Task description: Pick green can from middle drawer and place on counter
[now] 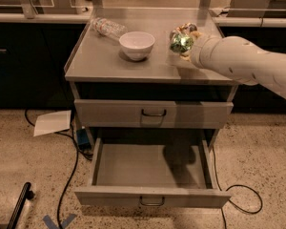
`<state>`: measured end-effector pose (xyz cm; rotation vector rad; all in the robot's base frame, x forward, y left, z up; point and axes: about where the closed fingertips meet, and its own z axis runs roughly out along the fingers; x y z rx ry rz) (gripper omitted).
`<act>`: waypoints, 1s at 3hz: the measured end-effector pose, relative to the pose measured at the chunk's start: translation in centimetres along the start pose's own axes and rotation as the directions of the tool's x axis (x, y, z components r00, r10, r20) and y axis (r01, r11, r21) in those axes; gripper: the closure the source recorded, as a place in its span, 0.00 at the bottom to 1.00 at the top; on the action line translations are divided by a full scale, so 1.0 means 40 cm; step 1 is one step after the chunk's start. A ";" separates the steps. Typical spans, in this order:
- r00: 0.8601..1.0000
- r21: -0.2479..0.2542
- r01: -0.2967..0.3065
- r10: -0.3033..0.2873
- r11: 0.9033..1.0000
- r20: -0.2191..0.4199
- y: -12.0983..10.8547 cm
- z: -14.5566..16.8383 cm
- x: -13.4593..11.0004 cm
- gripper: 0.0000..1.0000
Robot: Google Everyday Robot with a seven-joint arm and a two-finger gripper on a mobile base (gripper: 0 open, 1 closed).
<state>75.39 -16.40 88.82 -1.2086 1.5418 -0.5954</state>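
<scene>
- Gripper (pixel 182 45): at the end of the cream-coloured, rounded robot arm (pixel 243 63), which enters from the right edge. It is positioned over the right rear part of the flat grey metal counter (pixel 105 63).
- Jaws: opening around the small shiny green can (pixel 178 43), with tan fingers showing above and below the can.
- Green can: at the gripper, over the counter and to the right of the round white bowl (pixel 137 45), well apart from it. A dark shadow lies on the counter surface just below the can. Whether the can base touches the counter cannot be told.
- White bowl: upright, near the middle of the counter.
- Clear, crumpled plastic bottle (pixel 106 26): lying on its side at the left rear of the counter, behind the bowl.
- Wide shallow grey metal middle drawer (pixel 128 168): pulled fully out below the counter, with the arm's shadow on the right part of its floor.
- Grey upper drawer (pixel 109 113) with dark curved handle: closed.
- White paper sheet (pixel 52 122): flat on the speckled floor, left of the cabinet.
</scene>
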 end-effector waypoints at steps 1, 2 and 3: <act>1.000 0.000 0.000 0.000 1.000 0.000 0.000 0.000 0.000 0.11; 1.000 0.000 0.000 0.000 1.000 0.000 0.000 0.000 0.000 0.00; 1.000 0.000 0.000 0.000 1.000 0.000 0.000 0.000 0.000 0.00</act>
